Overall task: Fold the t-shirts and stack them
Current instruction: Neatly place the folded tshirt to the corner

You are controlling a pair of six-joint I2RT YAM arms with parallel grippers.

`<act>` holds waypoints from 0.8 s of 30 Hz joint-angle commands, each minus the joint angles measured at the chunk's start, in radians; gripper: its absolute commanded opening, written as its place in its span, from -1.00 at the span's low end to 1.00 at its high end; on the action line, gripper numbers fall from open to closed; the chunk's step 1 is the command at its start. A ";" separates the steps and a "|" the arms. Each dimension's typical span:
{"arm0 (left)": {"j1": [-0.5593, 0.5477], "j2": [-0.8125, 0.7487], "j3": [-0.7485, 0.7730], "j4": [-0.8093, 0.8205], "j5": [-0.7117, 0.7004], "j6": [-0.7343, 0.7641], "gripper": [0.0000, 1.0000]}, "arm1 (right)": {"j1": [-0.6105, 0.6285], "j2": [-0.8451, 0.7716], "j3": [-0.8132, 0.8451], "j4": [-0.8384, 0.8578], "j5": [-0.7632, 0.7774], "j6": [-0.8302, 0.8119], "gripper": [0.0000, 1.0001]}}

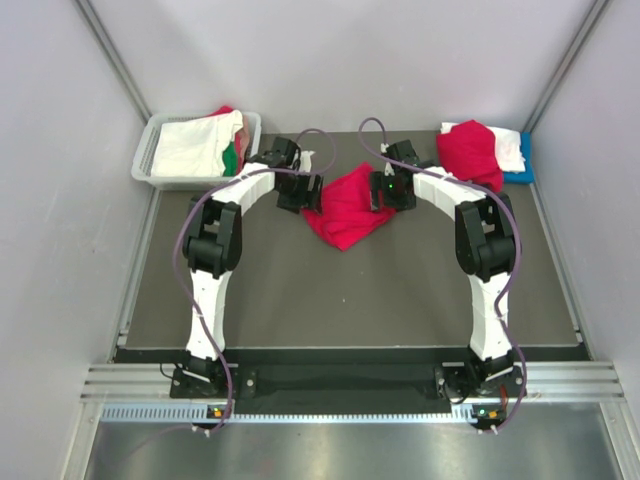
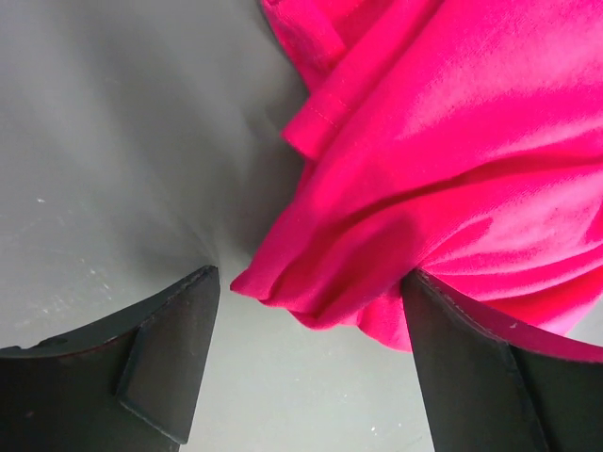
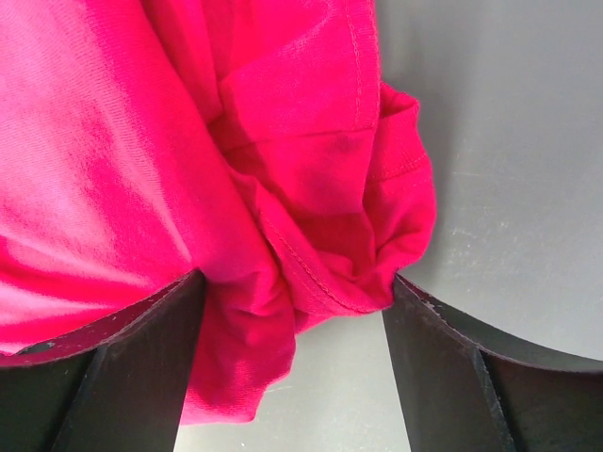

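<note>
One crumpled red t-shirt [image 1: 345, 205] lies on the counter [image 1: 350, 295], toward its far middle. The left pincer [image 2: 309, 282] and right pincer [image 3: 294, 281] each stand wide astride a bunched edge, nothing clamped. Light, limp cloth, likely to sag; the hemmed edges look best to take.

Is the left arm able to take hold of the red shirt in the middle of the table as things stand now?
Probably yes. The left gripper stands open at the edge of the red shirt, with a fold of cloth between its jaws and nothing else in the way.
</note>
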 commanded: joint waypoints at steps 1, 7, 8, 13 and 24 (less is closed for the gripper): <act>-0.005 0.026 0.037 0.051 -0.042 0.011 0.64 | -0.003 -0.021 -0.006 0.012 0.005 -0.003 0.47; -0.006 0.044 0.038 0.057 -0.036 0.014 0.12 | -0.003 -0.022 -0.007 0.015 0.002 -0.002 0.39; -0.006 0.046 0.037 0.057 -0.031 0.014 -0.15 | -0.004 -0.022 -0.009 0.015 0.004 -0.002 0.35; -0.011 0.041 0.034 0.056 -0.022 0.014 -0.64 | -0.004 -0.025 -0.016 0.020 0.002 0.001 0.07; -0.016 0.017 0.058 0.039 -0.014 0.012 -1.00 | -0.004 -0.034 -0.018 0.021 0.004 0.018 -1.00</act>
